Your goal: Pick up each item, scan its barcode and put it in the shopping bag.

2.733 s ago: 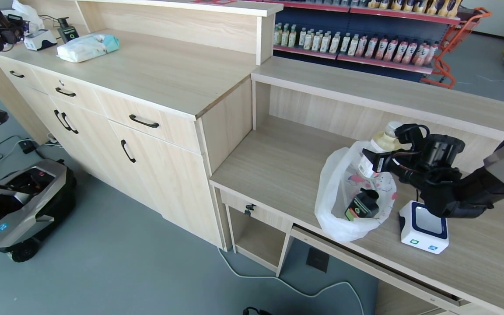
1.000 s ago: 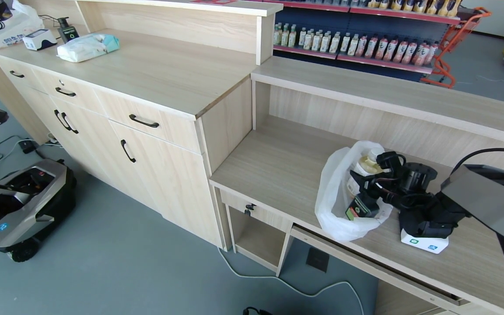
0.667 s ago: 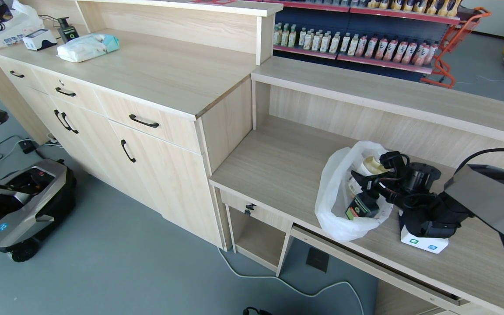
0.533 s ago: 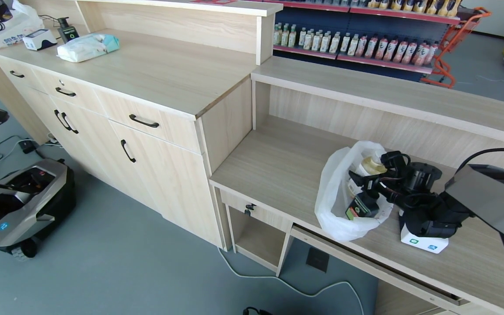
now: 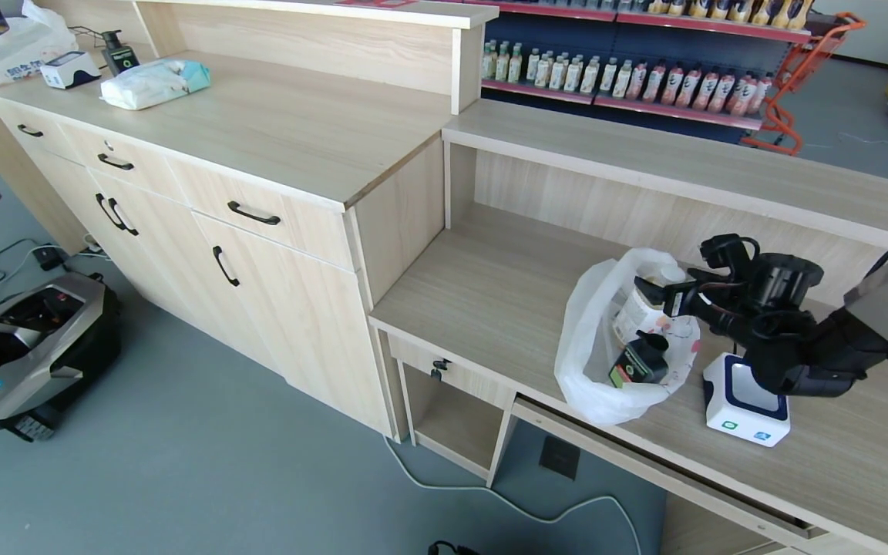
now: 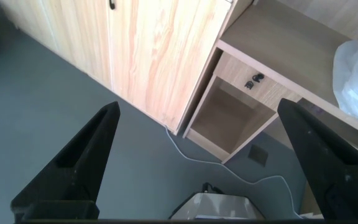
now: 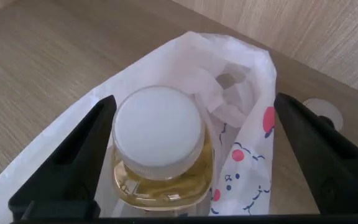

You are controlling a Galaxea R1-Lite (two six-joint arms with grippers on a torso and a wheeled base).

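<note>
Trouble from here starts with the bottle point(image 7: 160, 149): white cap, yellowish liquid, sitting inside the shopping bag point(image 5: 586, 362) and, in the head view, leaning rather than standing square. The right gripper point(image 7: 194, 102) hangs just over its cap with fingers point(image 7: 67, 168) spread wide, one on either side, neither visibly touching it. So nothing props the bottle but thin plastic and perhaps the dark bottle point(image 5: 639, 361) sitting lower in the bag beside it. I judge it could slump over if anything nudges it.

My bigger worry is the bag's loose rim. It bunches up close to the fingers, and if I pull the arm away sideways, a finger could hook the film and drag the whole bag along. The bag rests near the front edge of the counter point(image 5: 490, 285), so a drag that way could spill both items to the floor. The scanner point(image 5: 745, 401) stands just beside the bag, under the arm, and a low retreat could knock it. I would lift straight up first.

The left gripper point(image 6: 197, 109) hangs over the floor, fingers spread, well apart from all this.
</note>
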